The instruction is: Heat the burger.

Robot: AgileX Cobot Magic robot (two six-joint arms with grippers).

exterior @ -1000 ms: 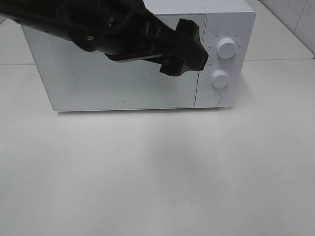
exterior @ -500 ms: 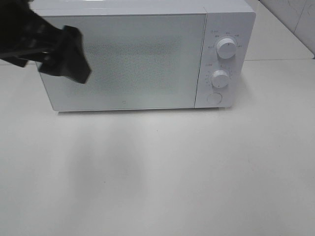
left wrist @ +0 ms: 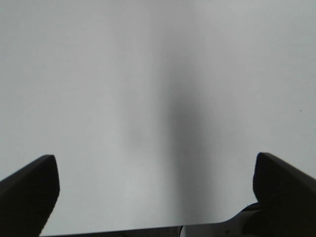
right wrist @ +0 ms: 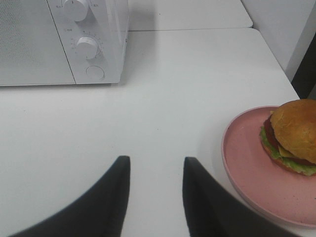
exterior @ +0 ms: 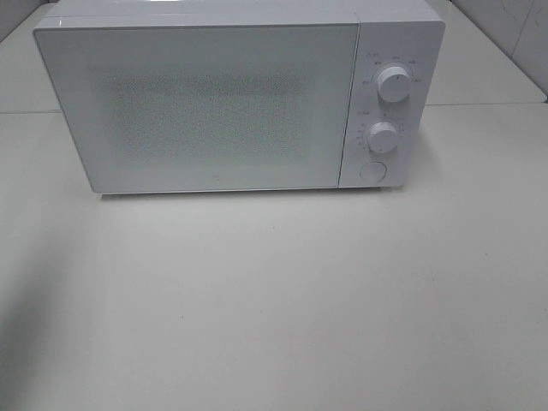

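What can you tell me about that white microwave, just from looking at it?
The microwave is a white box standing upright on the pale table, its door shut. The door looks like frosted or speckled glass, so nothing inside shows. To the door's right is a control panel with two round white knobs, upper and lower, and a round button beneath them. Nothing touches it except the table.

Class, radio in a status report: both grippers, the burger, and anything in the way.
Left gripper open, empty. Right gripper part open, empty, over bare table. Burger on pink plate, untouched. Microwave door shut; that blocks loading.
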